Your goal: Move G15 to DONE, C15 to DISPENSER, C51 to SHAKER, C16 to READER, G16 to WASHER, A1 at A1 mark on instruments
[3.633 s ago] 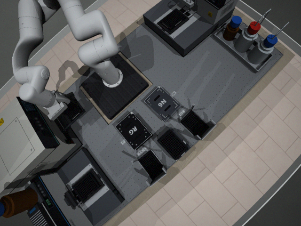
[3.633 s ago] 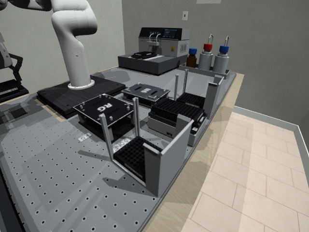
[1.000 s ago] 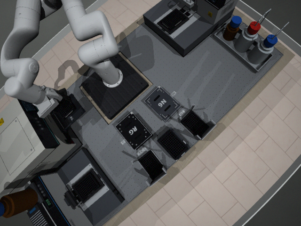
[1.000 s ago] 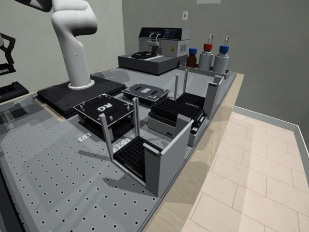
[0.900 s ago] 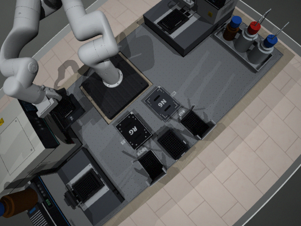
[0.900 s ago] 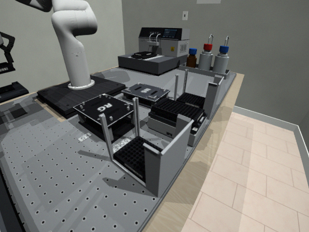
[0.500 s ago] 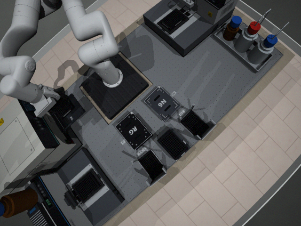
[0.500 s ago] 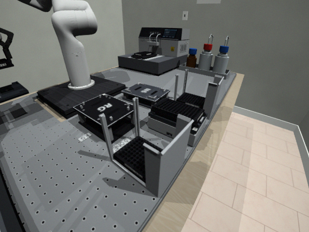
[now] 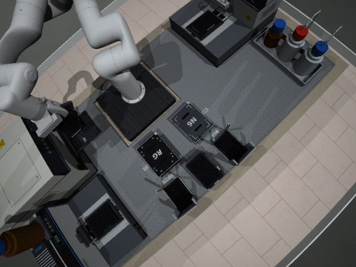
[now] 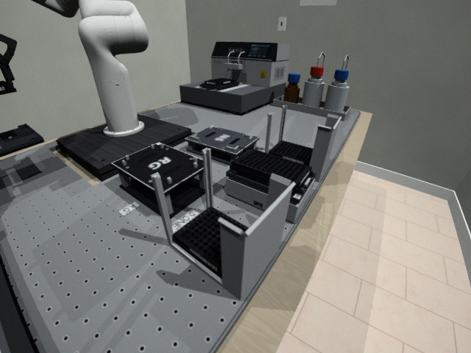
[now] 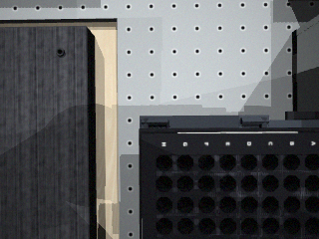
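My gripper (image 9: 68, 122) is at the far left of the deck, beside the big beige READER housing (image 9: 20, 161), and only partly shows at the left edge of the exterior view (image 10: 5, 73). It is shut on plate G15 (image 9: 73, 128) (image 11: 229, 184), a black well plate held level a little above the reader's dark tray (image 9: 90, 133) (image 10: 17, 137). The fingers themselves are hidden in the wrist view. The DONE rack (image 9: 192, 207) (image 10: 262, 228) holds one black plate (image 9: 178, 193) (image 10: 201, 235) deep on its floor.
Black plates sit on the far instrument (image 9: 202, 24) (image 10: 218, 83), the near-left instrument (image 9: 103, 219) and the shaker (image 9: 204, 169) (image 10: 266, 165). The IN rack (image 9: 249, 149) (image 10: 323, 148) holds plates. Nests N6 (image 9: 191, 122) (image 10: 224, 138) and RG (image 9: 158, 155) (image 10: 160, 163) carry nothing. The arm base (image 9: 132, 89) is at the back of the deck.
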`<state>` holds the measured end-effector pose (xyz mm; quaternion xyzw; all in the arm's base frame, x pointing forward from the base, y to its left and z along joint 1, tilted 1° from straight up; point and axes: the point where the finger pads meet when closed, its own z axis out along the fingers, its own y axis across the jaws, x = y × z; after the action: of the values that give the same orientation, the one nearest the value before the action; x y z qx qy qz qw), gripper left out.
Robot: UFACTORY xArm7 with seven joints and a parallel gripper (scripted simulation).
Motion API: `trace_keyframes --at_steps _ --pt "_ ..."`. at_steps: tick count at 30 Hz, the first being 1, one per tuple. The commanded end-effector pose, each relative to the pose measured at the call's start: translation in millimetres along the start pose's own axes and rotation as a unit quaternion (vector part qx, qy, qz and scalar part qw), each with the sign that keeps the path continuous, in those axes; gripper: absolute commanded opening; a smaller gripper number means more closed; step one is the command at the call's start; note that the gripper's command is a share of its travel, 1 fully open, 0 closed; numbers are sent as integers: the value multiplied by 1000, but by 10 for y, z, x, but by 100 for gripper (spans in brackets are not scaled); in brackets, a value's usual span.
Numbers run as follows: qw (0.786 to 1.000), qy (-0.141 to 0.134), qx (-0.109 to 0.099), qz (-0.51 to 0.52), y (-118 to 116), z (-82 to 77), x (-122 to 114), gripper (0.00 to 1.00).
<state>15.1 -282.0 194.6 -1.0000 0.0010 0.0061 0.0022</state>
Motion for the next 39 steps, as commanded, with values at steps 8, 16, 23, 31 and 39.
trace_keyframes --at_steps 8,16,23,31,39 --pt "1000 0 -2 3 1 -39 33 0" --pt "1000 0 -2 3 -44 -39 228 0" --pt "1000 0 -2 3 -96 -39 456 0" --pt "1000 1 -2 6 -137 -39 634 0" --pt "1000 1 -2 6 -197 -39 894 0"
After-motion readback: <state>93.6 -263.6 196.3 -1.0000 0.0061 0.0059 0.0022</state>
